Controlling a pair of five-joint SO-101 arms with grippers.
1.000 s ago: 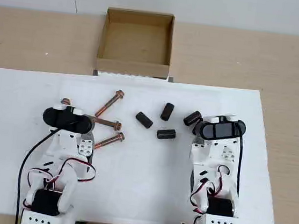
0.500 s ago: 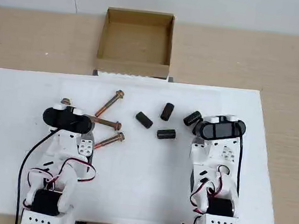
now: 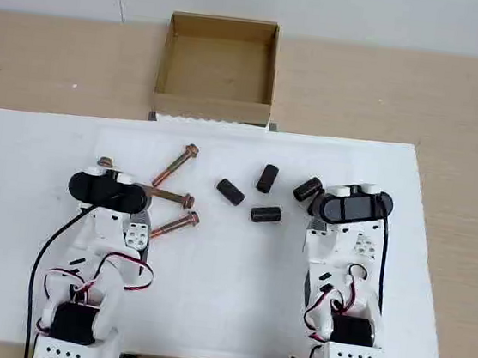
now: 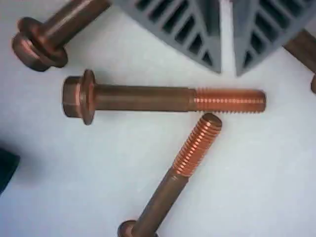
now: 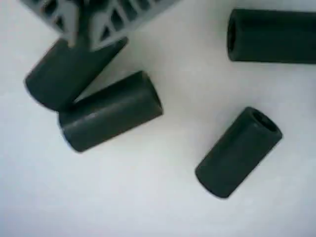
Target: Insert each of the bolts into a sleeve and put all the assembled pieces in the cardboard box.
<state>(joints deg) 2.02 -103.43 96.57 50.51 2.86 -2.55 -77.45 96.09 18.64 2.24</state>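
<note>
Several copper bolts lie on the white sheet: one bolt (image 3: pixel 176 165) slanting, one (image 3: pixel 168 195) flat, one (image 3: pixel 175 224) nearer the left arm (image 3: pixel 108 192). My left gripper (image 4: pixel 228 69) hovers shut and holds nothing, just above the threaded end of the middle bolt (image 4: pixel 163 98); another bolt (image 4: pixel 173 173) points at it. Black sleeves (image 3: pixel 231 192), (image 3: pixel 267 179), (image 3: pixel 265 214), (image 3: pixel 308 189) lie beside the right arm (image 3: pixel 354 207). My right gripper (image 5: pixel 84 42) is shut and holds nothing, over one sleeve (image 5: pixel 64 74) that touches a second sleeve (image 5: pixel 111 118).
The open cardboard box (image 3: pixel 169 95) stands beyond the sheet's far edge, on the wooden table (image 3: pixel 455 100). White paper (image 3: pixel 235 291) covers the area between and in front of the arms. A fourth bolt's head (image 3: pixel 104 162) peeks out behind the left arm.
</note>
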